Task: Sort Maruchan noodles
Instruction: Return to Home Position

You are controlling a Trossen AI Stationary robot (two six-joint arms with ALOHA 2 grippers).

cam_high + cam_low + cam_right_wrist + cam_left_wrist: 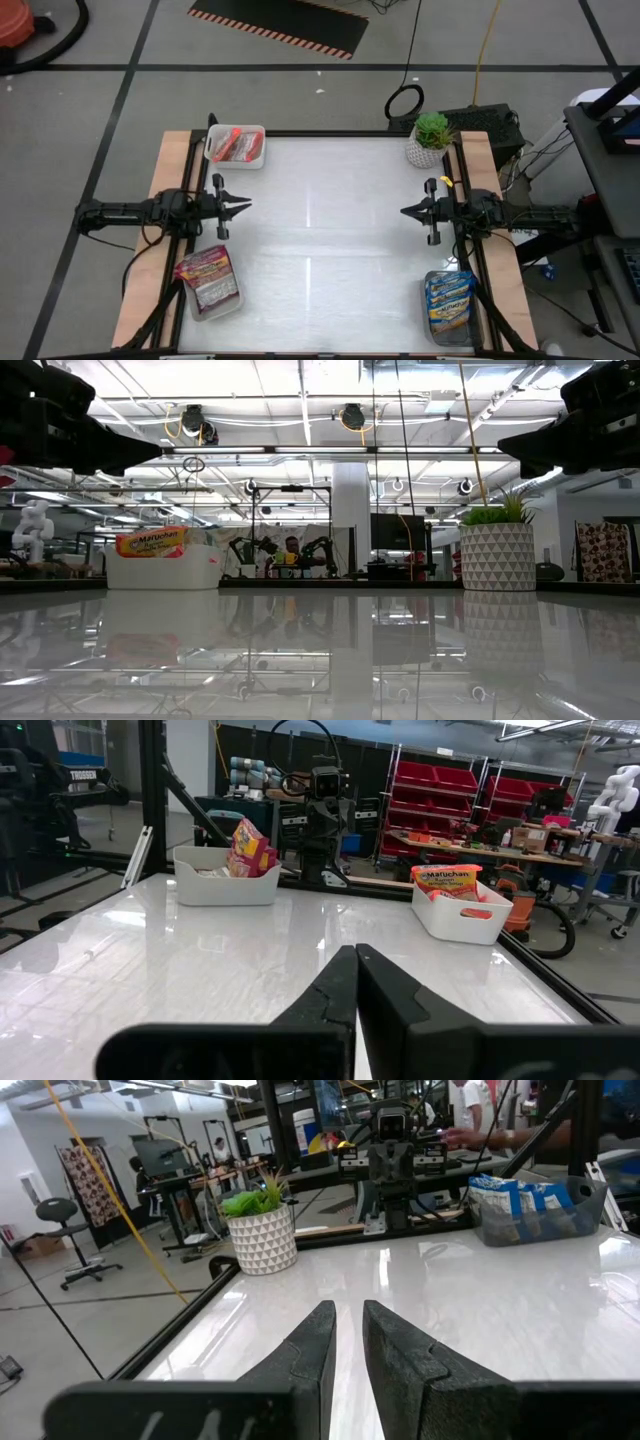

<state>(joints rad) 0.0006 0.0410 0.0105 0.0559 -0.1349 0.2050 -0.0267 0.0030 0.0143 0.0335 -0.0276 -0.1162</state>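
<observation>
The Maruchan noodles lie in the far left one of three bins. Orange-red packets (236,145) fill a white bin at the far left, dark red packets (206,278) a bin at the near left, and blue packets (449,303) a bin at the near right. My left gripper (348,1312) hovers level over the table's left edge, its fingers a narrow gap apart, with nothing between them. My right gripper (355,952) hovers level over the right edge, shut and empty. The two grippers face each other across the bare white tabletop (330,230).
A potted plant (430,140) in a white patterned pot stands at the far right corner. The orange-red packets' bin (160,567) and the plant (497,550) show along the far edge in the low view. A black frame (330,134) rims the table.
</observation>
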